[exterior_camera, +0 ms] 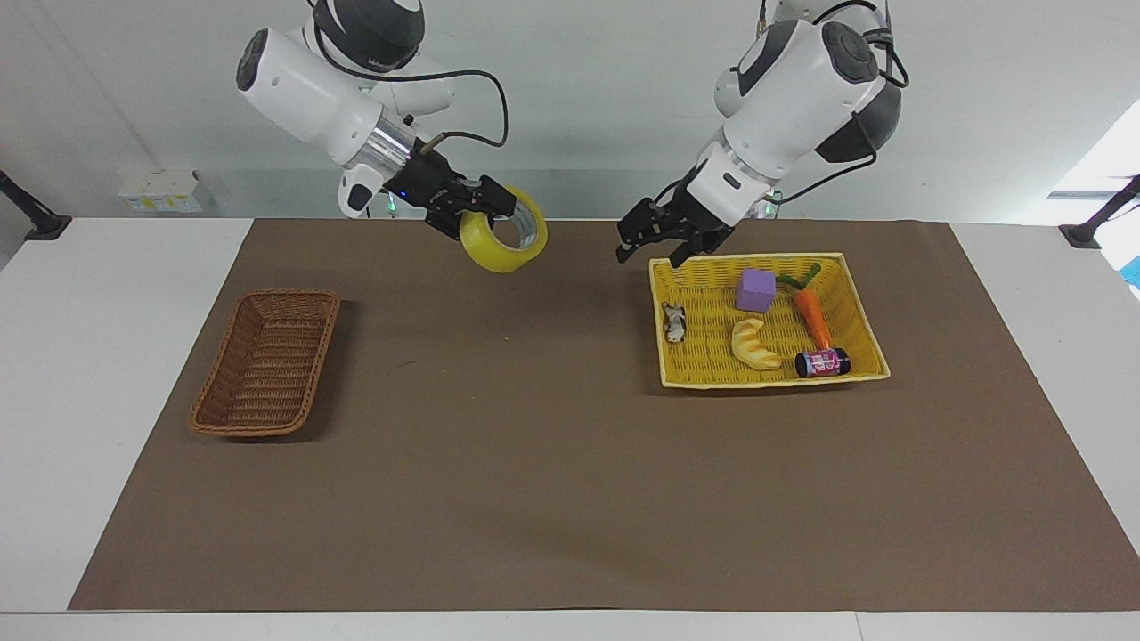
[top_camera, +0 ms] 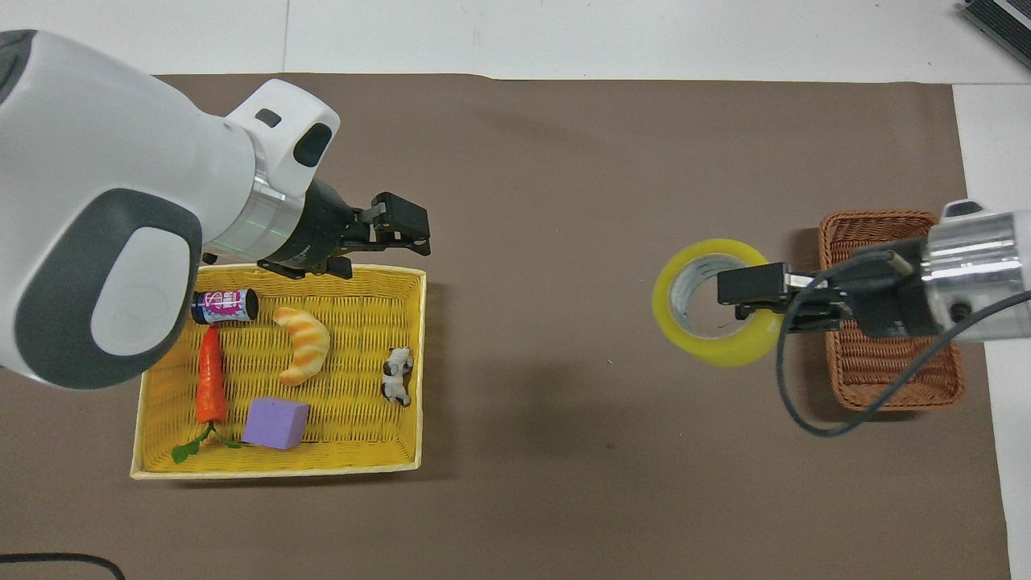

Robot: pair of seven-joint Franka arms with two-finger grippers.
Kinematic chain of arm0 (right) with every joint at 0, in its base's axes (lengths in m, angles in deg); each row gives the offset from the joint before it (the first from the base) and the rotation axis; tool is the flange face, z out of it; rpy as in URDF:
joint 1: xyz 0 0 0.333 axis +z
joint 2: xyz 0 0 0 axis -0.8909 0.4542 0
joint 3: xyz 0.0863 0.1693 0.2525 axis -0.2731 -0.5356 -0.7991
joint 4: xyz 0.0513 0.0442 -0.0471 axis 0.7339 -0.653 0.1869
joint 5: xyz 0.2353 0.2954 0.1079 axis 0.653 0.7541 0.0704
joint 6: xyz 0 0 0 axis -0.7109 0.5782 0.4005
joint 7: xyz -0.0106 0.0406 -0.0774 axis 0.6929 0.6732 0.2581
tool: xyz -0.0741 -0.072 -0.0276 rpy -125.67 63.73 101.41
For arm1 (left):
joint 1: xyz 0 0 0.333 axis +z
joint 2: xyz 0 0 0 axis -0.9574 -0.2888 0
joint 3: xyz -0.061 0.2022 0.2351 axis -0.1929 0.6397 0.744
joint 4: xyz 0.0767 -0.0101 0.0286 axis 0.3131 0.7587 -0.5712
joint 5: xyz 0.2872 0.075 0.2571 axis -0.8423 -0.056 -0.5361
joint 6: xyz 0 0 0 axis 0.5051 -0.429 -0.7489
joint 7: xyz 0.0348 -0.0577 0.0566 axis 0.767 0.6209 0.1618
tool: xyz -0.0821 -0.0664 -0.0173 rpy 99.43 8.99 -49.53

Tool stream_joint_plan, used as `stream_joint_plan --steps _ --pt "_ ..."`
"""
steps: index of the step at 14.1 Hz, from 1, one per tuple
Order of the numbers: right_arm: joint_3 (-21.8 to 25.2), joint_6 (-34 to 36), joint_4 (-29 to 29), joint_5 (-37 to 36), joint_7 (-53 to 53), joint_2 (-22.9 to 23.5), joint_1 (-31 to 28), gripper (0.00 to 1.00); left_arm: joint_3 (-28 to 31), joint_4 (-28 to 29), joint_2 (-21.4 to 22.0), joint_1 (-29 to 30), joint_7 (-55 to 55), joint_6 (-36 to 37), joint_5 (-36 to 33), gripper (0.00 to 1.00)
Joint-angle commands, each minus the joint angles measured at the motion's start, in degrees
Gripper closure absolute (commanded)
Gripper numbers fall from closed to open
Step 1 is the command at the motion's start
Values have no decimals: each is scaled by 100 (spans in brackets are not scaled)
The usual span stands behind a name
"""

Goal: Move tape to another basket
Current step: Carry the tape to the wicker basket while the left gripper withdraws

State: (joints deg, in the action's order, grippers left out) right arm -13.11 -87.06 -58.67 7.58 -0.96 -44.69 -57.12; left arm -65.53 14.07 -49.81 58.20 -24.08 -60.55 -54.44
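The tape, a yellow ring with a pale core, hangs in the air over the brown mat. My right gripper is shut on its rim, one finger inside the ring. In the overhead view the tape and the right gripper show just beside the dark wicker basket. That basket is empty, at the right arm's end of the table. My left gripper is open and empty, over the yellow basket's corner away from the robots, also seen from overhead.
The yellow basket at the left arm's end holds a purple cube, a carrot, a croissant toy, a small can and a cow figure. A brown mat covers the table.
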Motion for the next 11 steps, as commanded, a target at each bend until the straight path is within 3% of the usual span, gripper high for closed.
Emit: stream_joint_plan --steps 1,6,11 --pt "-8 478 115 -83 762 -53 -804 100 -51 5 24 411 -385 338 -401 0" --pt "1 568 98 -786 2404 183 -2237 100 -42 -100 59 1053 -888 961 -875 0" --pt "1 -177 97 -804 3971 1150 -2890 100 99 -241 85 1062 -905 1042 -1405 0"
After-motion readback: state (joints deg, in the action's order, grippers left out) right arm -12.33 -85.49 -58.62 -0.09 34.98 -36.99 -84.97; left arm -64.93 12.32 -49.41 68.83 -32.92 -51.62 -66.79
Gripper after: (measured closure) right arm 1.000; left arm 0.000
